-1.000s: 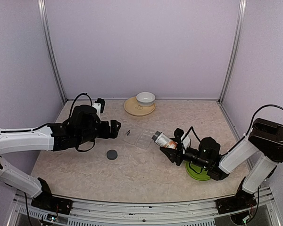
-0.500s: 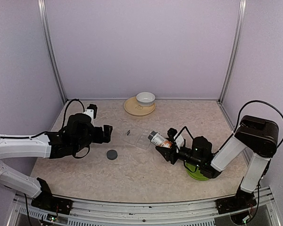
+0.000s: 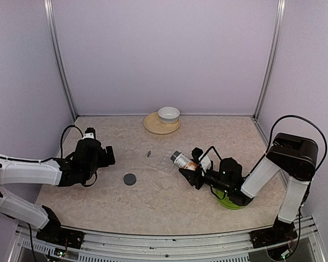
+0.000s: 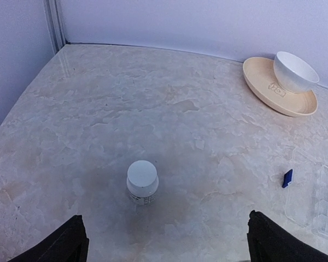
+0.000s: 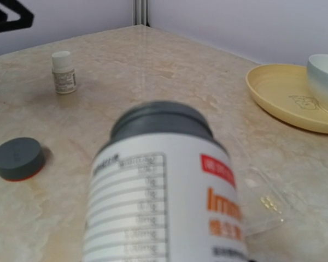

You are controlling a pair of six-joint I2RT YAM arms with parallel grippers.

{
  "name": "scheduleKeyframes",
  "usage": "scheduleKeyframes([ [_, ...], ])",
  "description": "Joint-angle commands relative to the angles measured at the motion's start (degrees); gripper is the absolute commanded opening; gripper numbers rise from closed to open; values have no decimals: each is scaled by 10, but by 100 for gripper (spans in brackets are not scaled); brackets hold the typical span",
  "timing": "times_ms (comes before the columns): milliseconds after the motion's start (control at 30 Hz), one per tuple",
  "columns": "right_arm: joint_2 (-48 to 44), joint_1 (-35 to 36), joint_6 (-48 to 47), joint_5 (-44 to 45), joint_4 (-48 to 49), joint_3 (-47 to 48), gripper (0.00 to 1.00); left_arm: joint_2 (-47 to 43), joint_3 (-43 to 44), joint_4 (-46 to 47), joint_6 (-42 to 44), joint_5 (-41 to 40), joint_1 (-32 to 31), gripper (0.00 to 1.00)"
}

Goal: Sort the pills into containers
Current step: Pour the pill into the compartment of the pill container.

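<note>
My right gripper (image 3: 189, 167) is shut on a white pill bottle (image 3: 181, 160) with an orange-and-red label (image 5: 164, 191). The bottle is tilted, its grey top over the near edge of the clear pill box (image 3: 164, 160). A few tiny pale pills (image 5: 270, 202) lie in one compartment of the box (image 5: 262, 210). Far to the left, my left gripper (image 3: 106, 155) is open with nothing between its fingers. In its wrist view a small white capped bottle (image 4: 141, 182) stands on the table just ahead of the gripper (image 4: 165, 246).
A loose grey cap (image 3: 130, 179) lies left of the box. A small blue piece (image 4: 287, 178) lies by the box's far left corner. A white bowl (image 3: 168, 114) sits on a tan plate (image 3: 153, 126) at the back. A green plate (image 3: 228, 200) lies under my right arm.
My left arm has drawn back to the left, away from the pill box, still open. My right gripper has carried the bottle slightly left, toward the box.
</note>
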Motion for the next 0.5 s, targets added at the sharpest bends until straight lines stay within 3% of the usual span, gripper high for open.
scheduleKeyframes([
  [0,12,0,5,9,8,13,7,-51,-32,57,-18,-14,3,99],
  [467,32,22,-20,18,-47,54,7,-74,-40,59,-28,-3,3,99],
])
